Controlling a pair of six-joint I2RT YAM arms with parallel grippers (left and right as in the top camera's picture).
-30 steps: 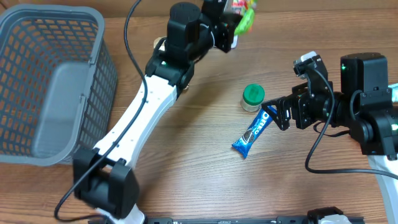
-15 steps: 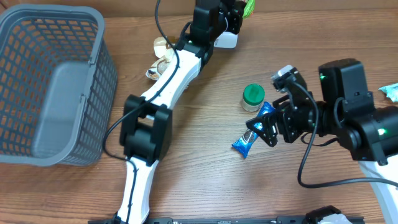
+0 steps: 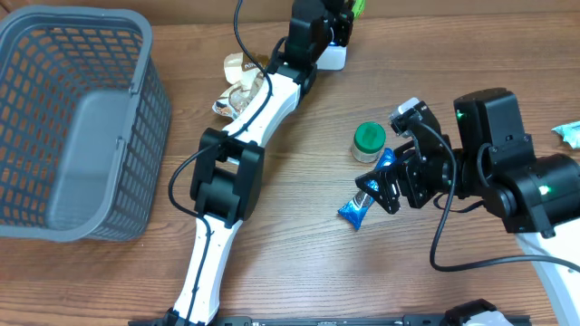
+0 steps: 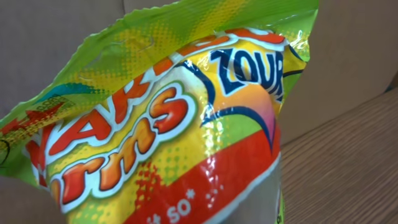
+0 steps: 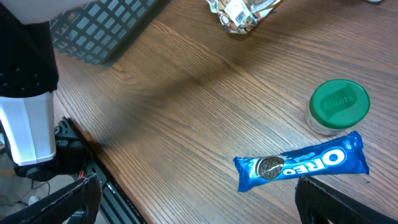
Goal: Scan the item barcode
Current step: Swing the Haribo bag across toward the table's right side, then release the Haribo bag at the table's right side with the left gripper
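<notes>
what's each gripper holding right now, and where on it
The left gripper is shut on the candy bag; the exact spot of the hold is hidden. The right gripper hangs open over the Oreo pack, holding nothing.

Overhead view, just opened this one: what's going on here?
The left claw is shut on a bright sour-candy bag, holding it up at the far edge of the table. The right claw hangs open over the blue Oreo pack, which lies on the wood beside a green-lidded jar. Neither of those is gripped.
</notes>
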